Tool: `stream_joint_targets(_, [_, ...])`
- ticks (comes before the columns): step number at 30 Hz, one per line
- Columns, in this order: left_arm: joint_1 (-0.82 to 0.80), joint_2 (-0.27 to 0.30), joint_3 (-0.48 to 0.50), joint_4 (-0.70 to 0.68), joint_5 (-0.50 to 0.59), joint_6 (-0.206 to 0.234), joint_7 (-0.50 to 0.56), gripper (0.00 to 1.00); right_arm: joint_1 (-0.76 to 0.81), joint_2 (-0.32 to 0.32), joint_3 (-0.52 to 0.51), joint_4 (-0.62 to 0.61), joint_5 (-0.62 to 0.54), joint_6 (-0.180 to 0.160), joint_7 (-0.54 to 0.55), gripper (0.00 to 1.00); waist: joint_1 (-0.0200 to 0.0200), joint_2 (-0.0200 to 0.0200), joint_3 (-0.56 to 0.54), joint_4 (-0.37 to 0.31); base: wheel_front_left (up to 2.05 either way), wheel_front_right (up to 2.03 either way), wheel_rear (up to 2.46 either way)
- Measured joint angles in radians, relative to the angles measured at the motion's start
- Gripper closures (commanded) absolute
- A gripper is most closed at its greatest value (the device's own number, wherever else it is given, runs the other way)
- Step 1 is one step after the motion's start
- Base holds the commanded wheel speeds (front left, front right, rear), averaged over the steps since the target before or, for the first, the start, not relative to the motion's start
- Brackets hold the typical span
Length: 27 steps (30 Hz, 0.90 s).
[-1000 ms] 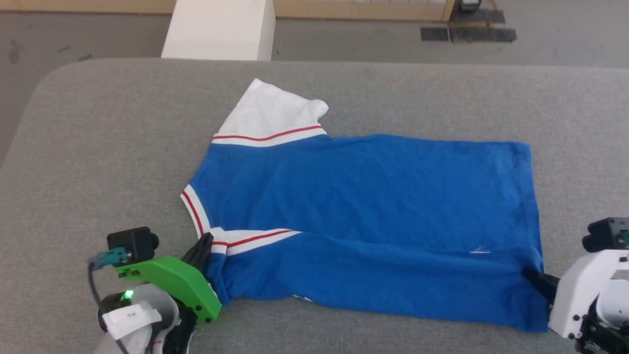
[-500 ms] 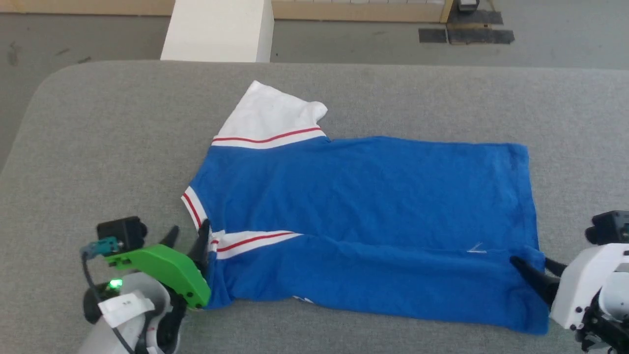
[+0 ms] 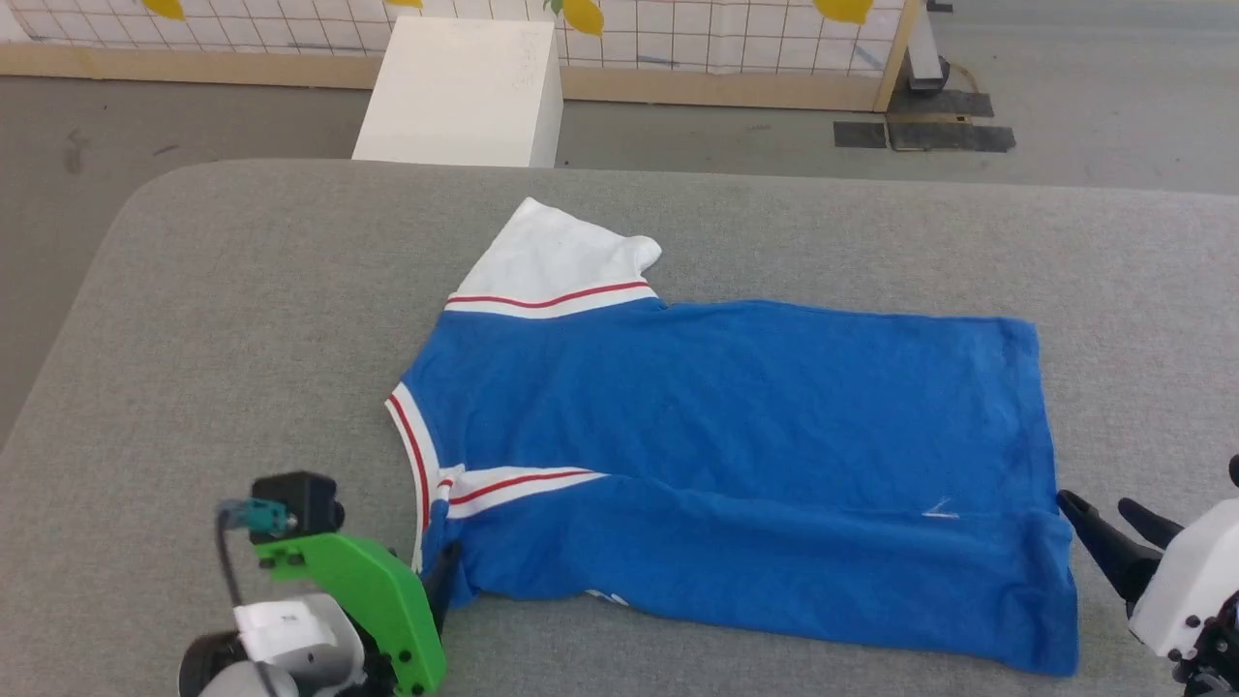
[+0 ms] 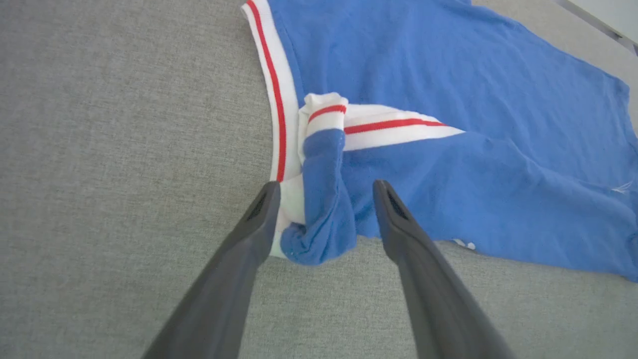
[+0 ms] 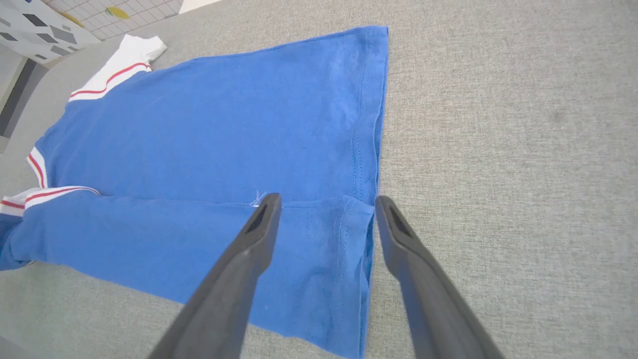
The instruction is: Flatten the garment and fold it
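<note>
garment (image 3: 736,407) flat (one fold) | left gripper (image 4: 326,185) spread | right gripper (image 5: 327,198) spread

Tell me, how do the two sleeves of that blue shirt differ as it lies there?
The far sleeve lies spread out, sticking out past the blue body of the shirt; the near sleeve is folded inward onto it. The far sleeve shows a broad white panel; the near sleeve shows just a narrow striped wedge, the rest under a blue fold. Both are white with a red stripe.

No readable text or number shows on the garment (image 3: 736,426).
</note>
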Motion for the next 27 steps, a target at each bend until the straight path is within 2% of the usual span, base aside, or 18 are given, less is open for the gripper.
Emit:
stream_joint_targets(3, [-0.005, -0.003, -0.027, 0.059, 0.008, 0.015, 0.036, 0.0, 0.0, 0.008, 0.006, -0.012, 0.0, 0.0, 0.009, 0.0, 0.0, 0.0, 0.01, -0.011, 0.0, 0.0, 0.0])
stream_joint_targets(11, [-0.074, -0.041, -0.066, 0.247, 0.012, 0.014, 0.065, 0.0, -0.001, 0.009, 0.012, -0.032, -0.001, 0.0, 0.01, 0.0, 0.0, 0.0, 0.04, -0.052, 0.0, 0.0, 0.0])
stream_joint_targets(12, [-0.076, -0.046, -0.063, 0.256, 0.01, 0.014, 0.065, 0.15, 0.0, 0.004, 0.015, -0.035, -0.005, 0.0, 0.01, 0.0, 0.0, 0.0, 0.042, -0.055, 0.0, 0.0, 0.0])
stream_joint_targets(13, [-0.076, -0.049, -0.06, 0.262, 0.008, 0.014, 0.063, 0.84, 0.003, -0.004, 0.021, -0.042, -0.015, 0.0, 0.01, 0.0, 0.0, 0.0, 0.044, -0.06, 0.0, 0.0, 0.0])
stream_joint_targets(14, [-0.075, -0.051, -0.055, 0.267, 0.003, 0.009, 0.053, 1.0, 0.009, -0.014, 0.03, -0.051, -0.028, 0.0, 0.01, 0.0, 0.0, 0.0, 0.045, -0.063, 0.0, 0.0, 0.0])
stream_joint_targets(20, [-0.044, -0.072, -0.009, 0.241, -0.023, -0.002, -0.031, 1.0, 0.08, -0.033, 0.087, -0.09, -0.15, 0.0, 0.051, 0.0, 0.0, 0.0, 0.036, -0.064, 0.0, 0.0, 0.0])
stream_joint_targets(27, [0.021, -0.048, 0.009, 0.118, -0.016, 0.019, -0.067, 1.0, 0.084, 0.008, 0.176, -0.03, -0.266, 0.0, 0.06, 0.0, 0.0, -0.0001, 0.04, -0.058, 0.0, 0.0, 0.0])
